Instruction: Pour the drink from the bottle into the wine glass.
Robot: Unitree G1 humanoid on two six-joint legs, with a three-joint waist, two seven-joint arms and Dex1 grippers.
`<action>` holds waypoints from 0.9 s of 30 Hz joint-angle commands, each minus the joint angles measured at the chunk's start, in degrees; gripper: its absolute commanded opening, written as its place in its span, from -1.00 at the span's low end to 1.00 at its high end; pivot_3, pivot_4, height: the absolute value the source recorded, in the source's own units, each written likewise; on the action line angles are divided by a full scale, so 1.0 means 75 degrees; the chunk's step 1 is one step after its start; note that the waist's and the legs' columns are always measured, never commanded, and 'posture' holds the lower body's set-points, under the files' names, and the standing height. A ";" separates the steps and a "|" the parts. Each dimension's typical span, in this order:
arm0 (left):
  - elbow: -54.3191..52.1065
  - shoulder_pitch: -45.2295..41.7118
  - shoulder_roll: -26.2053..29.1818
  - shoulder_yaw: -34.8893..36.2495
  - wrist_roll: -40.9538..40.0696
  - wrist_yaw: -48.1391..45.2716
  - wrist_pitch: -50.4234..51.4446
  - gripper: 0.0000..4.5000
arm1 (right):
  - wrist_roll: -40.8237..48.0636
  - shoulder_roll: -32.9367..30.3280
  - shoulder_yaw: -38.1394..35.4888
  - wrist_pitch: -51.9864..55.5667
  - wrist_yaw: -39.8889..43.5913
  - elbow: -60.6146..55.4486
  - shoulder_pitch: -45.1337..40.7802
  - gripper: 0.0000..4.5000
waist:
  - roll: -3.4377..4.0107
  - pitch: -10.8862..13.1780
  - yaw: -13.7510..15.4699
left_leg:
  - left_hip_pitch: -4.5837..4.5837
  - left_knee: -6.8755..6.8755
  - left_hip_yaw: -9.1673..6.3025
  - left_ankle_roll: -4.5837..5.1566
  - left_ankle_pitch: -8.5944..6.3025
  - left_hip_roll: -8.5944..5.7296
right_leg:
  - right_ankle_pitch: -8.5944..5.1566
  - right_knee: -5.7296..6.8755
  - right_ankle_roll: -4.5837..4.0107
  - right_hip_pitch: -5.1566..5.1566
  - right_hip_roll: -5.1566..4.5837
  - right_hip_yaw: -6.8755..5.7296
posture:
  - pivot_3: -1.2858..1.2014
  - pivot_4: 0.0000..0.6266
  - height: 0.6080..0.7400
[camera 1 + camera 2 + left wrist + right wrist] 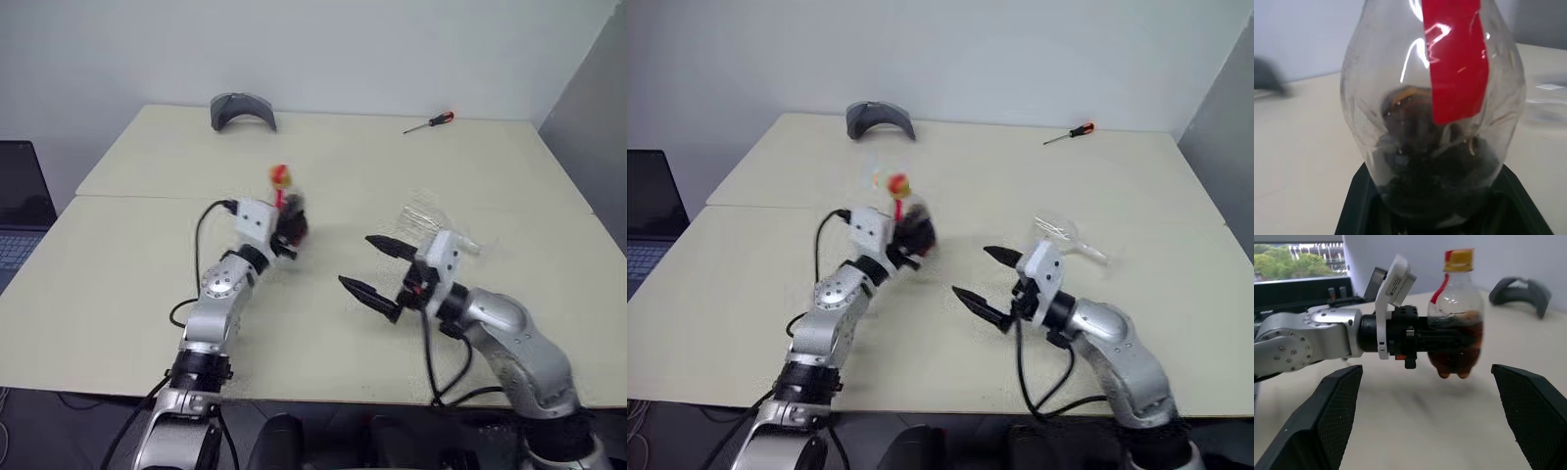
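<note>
So the left gripper (1449, 340) had its jaws pinched around the belly of the bottle (1457, 328), holding it upright and clear of the tabletop (147, 284), somewhere around the middle of it. The drink (1457, 352) sat low in the bottle, and the yellowish top looked to be still on, so I'd guess that's why it was kept upright rather than tipped. The right gripper (382, 269) faced the bottle with its jaws spread wide and nothing between them, probably lined up to deal with the cap. The wine glass (1063, 235) lay on its side just behind the right wrist, nearer the right edge, hard to make out. A screwdriver (429, 121) lay by the far right corner, and a grey curved thing (242, 110) sat at the far edge.
</note>
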 commanded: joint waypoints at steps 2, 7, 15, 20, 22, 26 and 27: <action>-0.0999 0.0071 0.0122 -0.0746 -0.0523 -0.1388 0.0661 -0.45 | 0.1247 -0.0519 -0.1047 0.0946 -0.0304 -0.1035 0.0012 1.00 | 0.0003 0.0002 -0.0017 | 0.0001 0.0000 -0.0004 0.0002 0.0000 0.0006 | -0.0004 0.0004 0.0005 -0.0001 0.0008 0.0001 | 0.03 -0.52 1.00; -0.1057 -0.0118 0.0240 -0.1334 -0.0480 -0.2431 0.0684 -0.50 | 0.2602 -0.1012 -0.1663 0.2158 -0.1064 -0.1456 -0.0517 1.00 | 0.0009 0.0005 -0.0033 | 0.0000 0.0000 -0.0007 0.0004 0.0000 0.0012 | -0.0019 0.0002 0.0030 -0.0004 0.0023 0.0005 | 0.03 -0.52 1.00; -0.0607 -0.0363 0.0241 -0.1658 -0.0045 -0.3020 0.0053 -0.56 | 0.2372 -0.0834 -0.1090 0.2375 -0.1719 -0.1170 -0.1336 1.00 | 0.0009 0.0006 -0.0018 | -0.0009 0.0000 -0.0007 0.0006 -0.0001 0.0009 | -0.0021 -0.0007 0.0034 -0.0007 0.0025 0.0008 | 0.03 -0.52 1.00; -0.0410 -0.0408 0.0124 -0.1659 0.0094 -0.3038 -0.0157 -0.59 | 0.2065 -0.0576 -0.0681 0.2189 -0.1781 -0.0751 -0.1437 0.83 | 0.0009 0.0006 -0.0012 | -0.0011 0.0002 -0.0006 0.0007 -0.0001 0.0009 | -0.0021 -0.0007 0.0034 -0.0008 0.0025 0.0009 | 0.03 -0.52 1.00; -0.0345 -0.0427 0.0074 -0.1647 0.0138 -0.3047 -0.0213 -0.60 | 0.1925 -0.0486 -0.0630 0.2059 -0.1773 -0.0575 -0.1427 0.59 | 0.0010 0.0007 -0.0011 | -0.0011 0.0002 -0.0006 0.0007 -0.0001 0.0009 | -0.0021 -0.0006 0.0035 -0.0008 0.0025 0.0009 | 0.03 -0.52 1.00; -0.0248 -0.0461 0.0017 -0.1615 0.0198 -0.3077 -0.0304 -0.60 | 0.1581 -0.0532 -0.0516 0.1852 -0.1609 -0.0438 -0.1313 -0.06 | 0.0011 0.0007 -0.0009 | -0.0012 0.0002 -0.0007 0.0008 -0.0001 0.0009 | -0.0021 -0.0007 0.0035 -0.0008 0.0025 0.0008 | 0.03 -0.52 1.00; -0.0225 -0.0469 0.0007 -0.1606 0.0211 -0.3085 -0.0326 -0.60 | 0.1547 -0.0507 -0.0520 0.1807 -0.1601 -0.0416 -0.1291 -0.23 | 0.0011 0.0007 -0.0009 | -0.0012 0.0001 -0.0007 0.0008 -0.0001 0.0009 | -0.0021 -0.0007 0.0035 -0.0009 0.0025 0.0008 | 0.03 -0.52 1.00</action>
